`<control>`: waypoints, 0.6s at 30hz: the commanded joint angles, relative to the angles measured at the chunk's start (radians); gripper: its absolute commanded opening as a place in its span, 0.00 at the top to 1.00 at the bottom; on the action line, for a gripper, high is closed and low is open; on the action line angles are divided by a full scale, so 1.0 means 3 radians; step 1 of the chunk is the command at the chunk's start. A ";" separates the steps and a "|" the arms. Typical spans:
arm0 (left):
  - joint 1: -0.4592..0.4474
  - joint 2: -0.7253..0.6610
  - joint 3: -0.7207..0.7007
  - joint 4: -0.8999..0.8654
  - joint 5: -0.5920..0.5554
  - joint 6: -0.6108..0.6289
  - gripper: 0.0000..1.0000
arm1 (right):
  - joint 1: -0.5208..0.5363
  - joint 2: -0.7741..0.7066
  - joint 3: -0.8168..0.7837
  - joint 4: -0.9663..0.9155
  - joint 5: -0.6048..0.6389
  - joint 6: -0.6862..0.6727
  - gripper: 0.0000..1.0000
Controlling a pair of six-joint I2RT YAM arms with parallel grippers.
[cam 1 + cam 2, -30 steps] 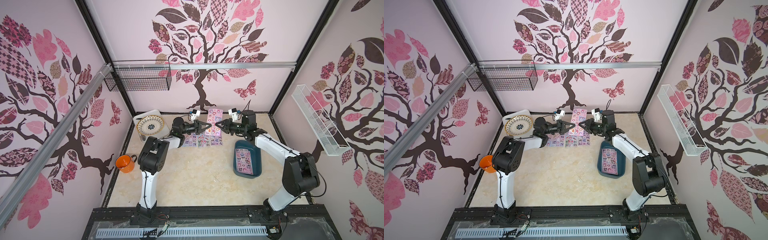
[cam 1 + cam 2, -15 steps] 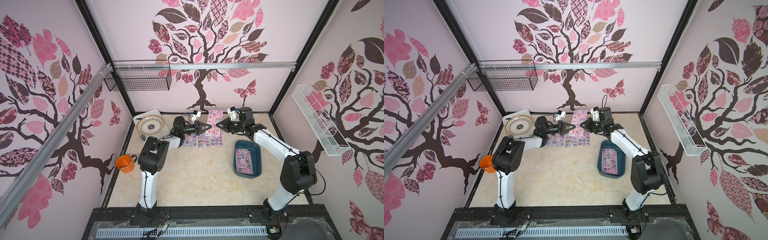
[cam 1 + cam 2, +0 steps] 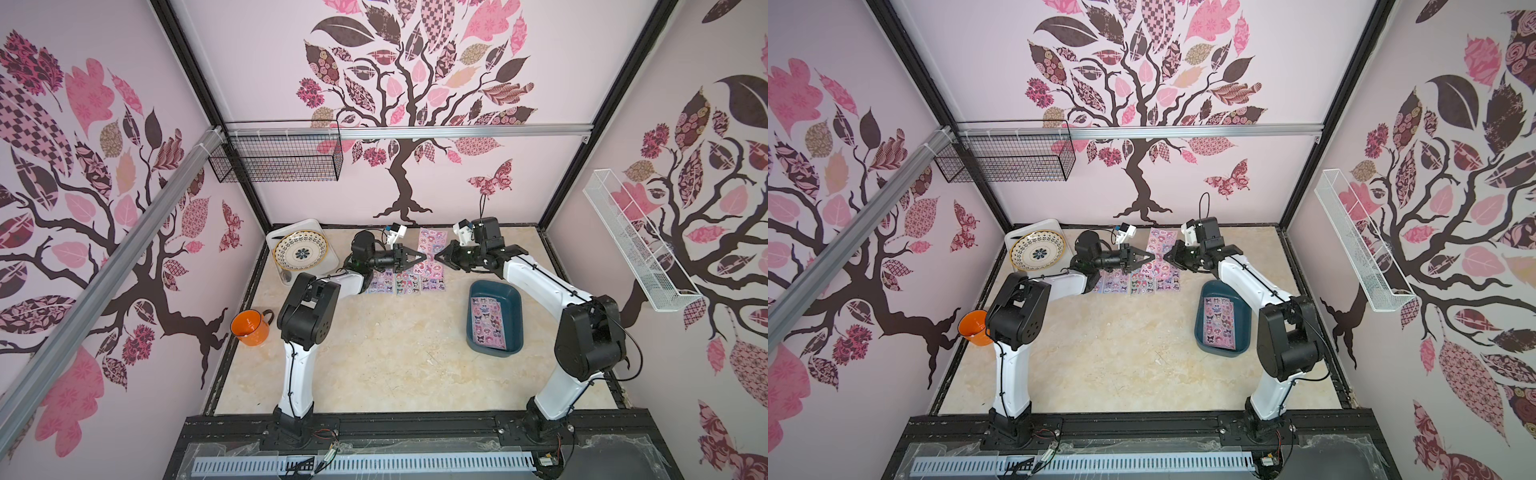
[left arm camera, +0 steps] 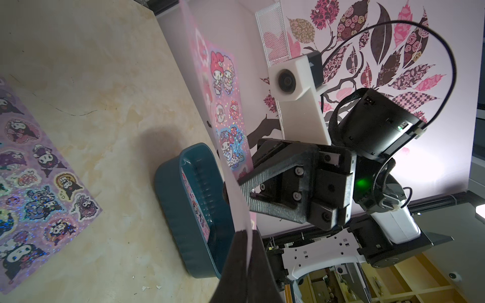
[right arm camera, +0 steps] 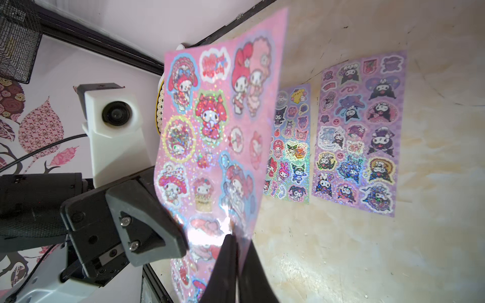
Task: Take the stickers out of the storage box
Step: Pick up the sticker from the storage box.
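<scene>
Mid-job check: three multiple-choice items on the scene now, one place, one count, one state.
1. The storage box sits: A) on the robot's right side; B) on its left side; C) dead centre.
2. Sticker sheets lying flat outside the box: A) one; B) three; C) six.
3. The raised pink sheet is gripped by: A) neither claw; B) one claw; C) both claws.
Answers: 1 A, it lies beside the right arm. 2 B, a row of three shows in both top views. 3 C, left claw and right claw are both shut on it.
</scene>
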 commanded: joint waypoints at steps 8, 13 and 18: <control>0.0010 -0.0059 0.0064 -0.0143 0.0069 0.0231 0.93 | 0.0000 -0.0016 0.0143 -0.0152 -0.0026 -0.0168 0.90; 0.0072 -0.0106 0.0005 -0.0216 0.0077 0.0310 0.88 | -0.0038 0.0080 0.0346 -0.0559 -0.0118 -0.0472 0.90; 0.0144 -0.0146 -0.0054 -0.0221 0.0084 0.0314 0.84 | -0.0181 0.0127 0.0322 -0.0604 -0.0293 -0.0528 0.90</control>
